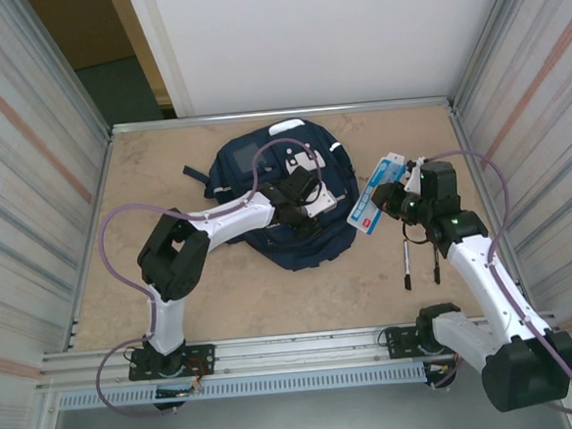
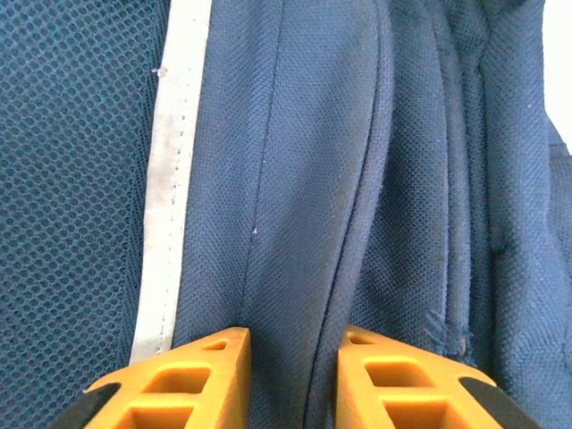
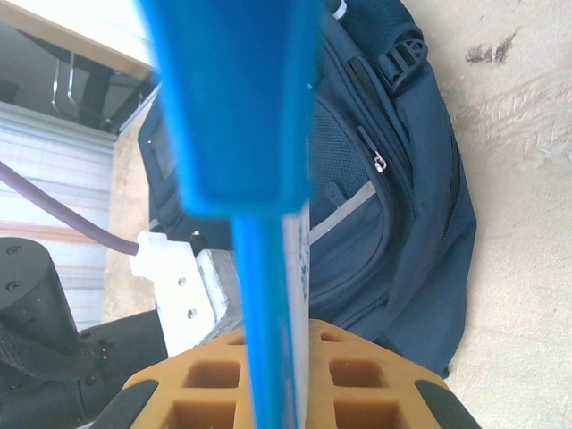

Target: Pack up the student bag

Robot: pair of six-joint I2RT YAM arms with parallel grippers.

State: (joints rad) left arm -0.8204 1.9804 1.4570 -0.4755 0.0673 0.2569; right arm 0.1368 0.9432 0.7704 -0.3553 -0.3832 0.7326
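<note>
A navy student bag lies flat on the tan table, just toward 12 o'clock of its middle, with both robot arms reaching to it from the 6 o'clock edge. The left gripper sits on top of the bag, toward the bag's 3 o'clock side. Seen from the left wrist, the left gripper has its orange fingers set narrow, with a raised fold of the bag's blue cloth between them; whether they are pinching the fold cannot be told. A pale grey strip runs beside the fold at its 9 o'clock, next to dark mesh. The right gripper holds a flat blue-and-white packet clear of the table, just off the bag's 3 o'clock edge. From the right wrist, the right gripper is clamped on the packet, which stands edge-on, with the bag lying behind it. Two pens lie side by side on the table at the bag's 4 o'clock, close to the right arm.
</note>
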